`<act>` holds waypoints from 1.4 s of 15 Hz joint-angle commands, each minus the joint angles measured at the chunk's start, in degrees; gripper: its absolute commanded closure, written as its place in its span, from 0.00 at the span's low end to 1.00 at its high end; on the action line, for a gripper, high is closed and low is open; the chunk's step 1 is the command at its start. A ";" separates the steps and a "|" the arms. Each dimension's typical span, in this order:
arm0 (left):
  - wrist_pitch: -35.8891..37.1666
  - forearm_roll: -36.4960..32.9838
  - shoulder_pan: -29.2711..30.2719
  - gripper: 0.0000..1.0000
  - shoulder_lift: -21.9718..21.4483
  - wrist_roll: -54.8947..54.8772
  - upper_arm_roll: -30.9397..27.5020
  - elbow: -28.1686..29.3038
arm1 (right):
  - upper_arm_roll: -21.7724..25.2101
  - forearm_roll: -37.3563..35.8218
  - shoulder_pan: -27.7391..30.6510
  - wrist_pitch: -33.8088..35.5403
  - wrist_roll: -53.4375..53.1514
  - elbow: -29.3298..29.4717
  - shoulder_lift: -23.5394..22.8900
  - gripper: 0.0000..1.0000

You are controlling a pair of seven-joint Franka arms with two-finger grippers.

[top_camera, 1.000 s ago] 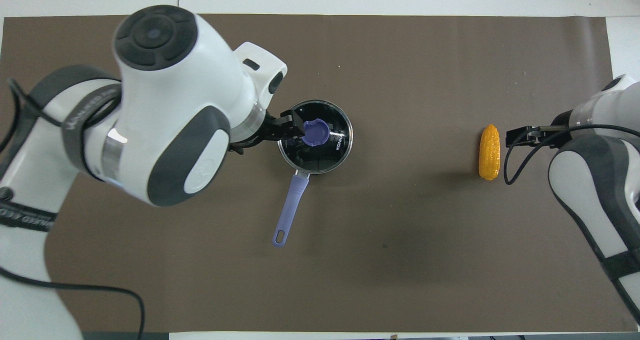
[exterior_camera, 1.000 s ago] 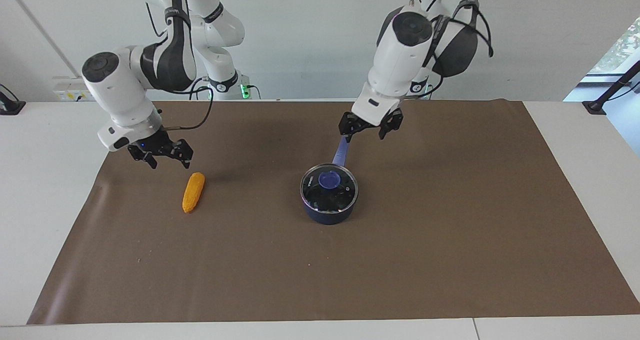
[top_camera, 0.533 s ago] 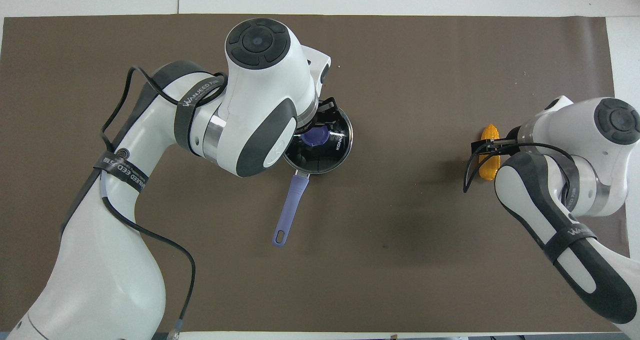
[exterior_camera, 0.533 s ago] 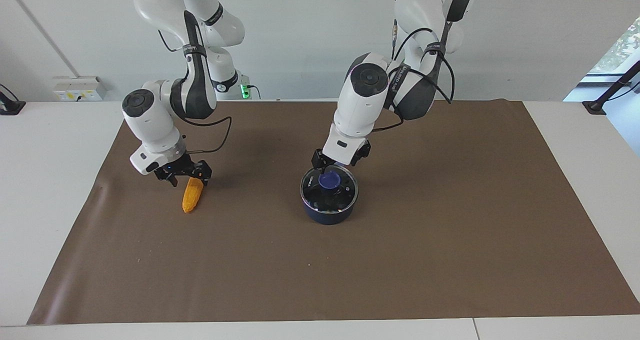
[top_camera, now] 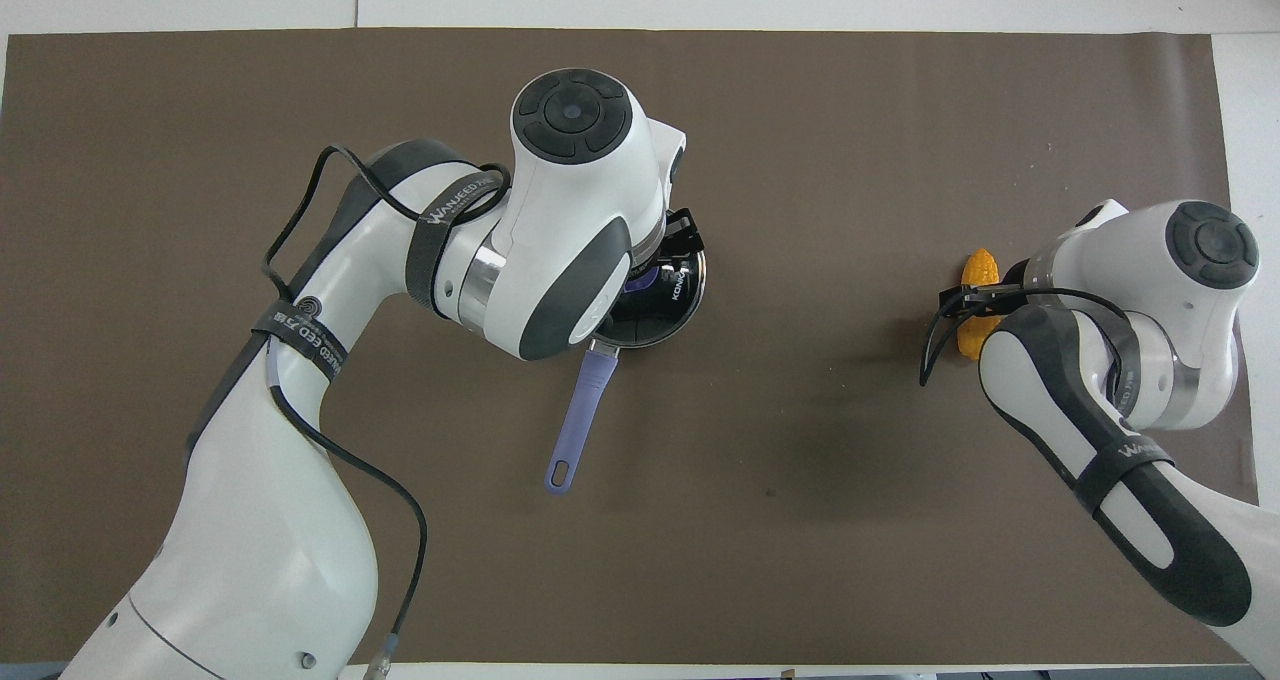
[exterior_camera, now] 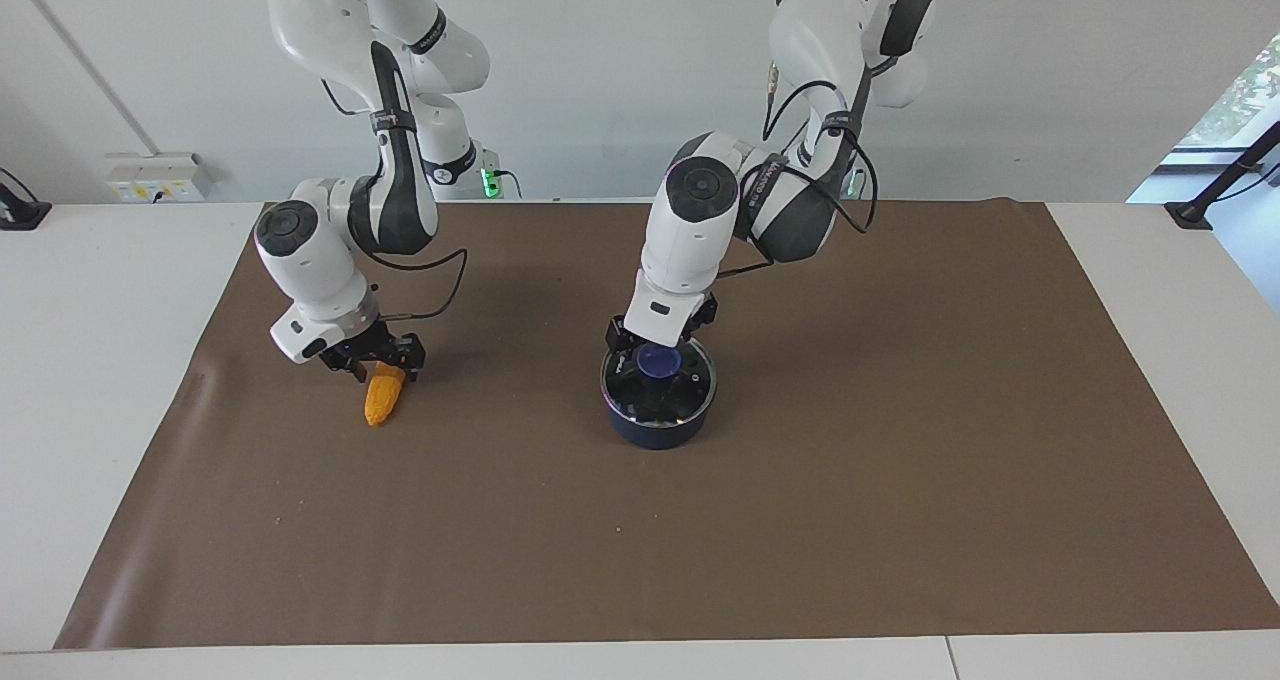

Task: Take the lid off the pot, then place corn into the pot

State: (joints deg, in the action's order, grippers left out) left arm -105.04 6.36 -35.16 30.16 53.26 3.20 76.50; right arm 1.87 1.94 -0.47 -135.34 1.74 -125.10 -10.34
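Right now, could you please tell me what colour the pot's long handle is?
The handle is light blue-purple, seen best in the overhead view.

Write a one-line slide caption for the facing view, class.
Left gripper down at the blue knob of the lid on the pot; right gripper down at the corn.

Brown mat across white table; wall socket near right arm's end.

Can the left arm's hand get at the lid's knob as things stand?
Probably yes: the left hand is right at the blue knob of the lid, which sits on the pot, with nothing in between.
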 commanded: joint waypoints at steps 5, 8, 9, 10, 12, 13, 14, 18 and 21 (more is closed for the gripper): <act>-2.19 -1.00 -1.57 0.00 0.60 6.14 -1.10 0.49 | -0.29 0.96 0.20 -1.25 0.37 -2.43 1.02 0.68; -2.19 -3.27 -1.57 0.00 0.68 8.25 -1.10 0.58 | -0.29 0.96 0.11 1.03 0.28 -0.50 0.85 0.99; -2.19 -3.63 -1.92 0.00 0.69 8.69 -1.10 0.58 | -0.29 0.96 0.11 3.91 0.28 1.25 0.85 1.00; -2.10 -3.63 -1.92 0.00 0.69 8.70 -1.10 0.49 | -0.37 0.96 -0.06 7.59 -0.07 3.96 0.76 1.00; -2.18 -3.72 -2.01 0.00 0.69 9.22 -1.10 0.58 | -0.46 0.96 -1.89 12.97 -1.55 8.71 0.49 1.00; -2.27 -3.72 -2.19 0.00 0.69 9.83 -1.10 0.58 | -0.46 0.87 -2.60 14.47 -2.96 10.47 0.41 1.00; -2.71 -3.72 -2.36 0.00 0.69 10.01 -1.10 0.67 | -0.46 0.87 -3.22 16.31 -4.01 12.23 0.41 1.00; -4.73 -4.51 -2.63 0.00 0.60 11.07 -1.10 2.07 | -0.55 0.96 -6.99 26.34 -8.67 22.60 -1.34 1.00; -4.56 -4.51 -2.63 0.01 0.60 11.16 -1.10 1.99 | -0.55 1.04 -9.11 25.65 -12.63 24.02 -1.79 1.00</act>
State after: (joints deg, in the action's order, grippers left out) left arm -108.45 2.95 -36.85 30.95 63.23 3.07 77.79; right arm 1.47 2.02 -8.89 -110.30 -8.71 -103.51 -10.18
